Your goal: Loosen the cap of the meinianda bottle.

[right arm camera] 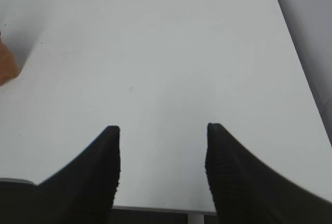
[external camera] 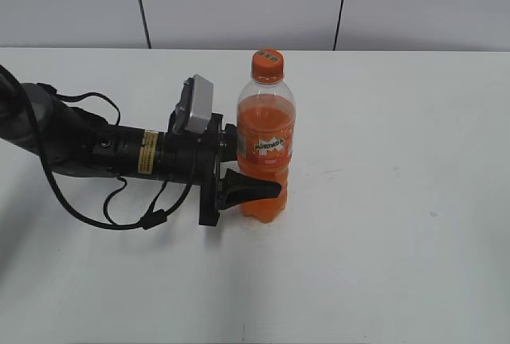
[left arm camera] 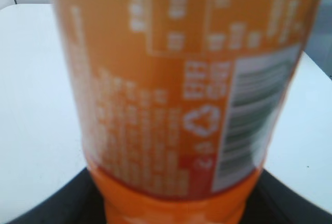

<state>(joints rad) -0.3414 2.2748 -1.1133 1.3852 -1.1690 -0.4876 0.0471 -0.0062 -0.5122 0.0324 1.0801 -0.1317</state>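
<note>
The exterior view looks down at a slant from in front onto the white desk (external camera: 398, 240), far enough back to take in the whole clear plastic bottle of orange soda (external camera: 265, 141) at frame centre. The left wrist view sits so near that bottle's orange label (left arm camera: 171, 105) that it blurs and fills the frame. The right wrist view faces over bare desk (right arm camera: 155, 53) between the right gripper (right arm camera: 163, 130)'s black fingers (right arm camera: 98, 177), catching only an orange sliver at its left edge.
</note>
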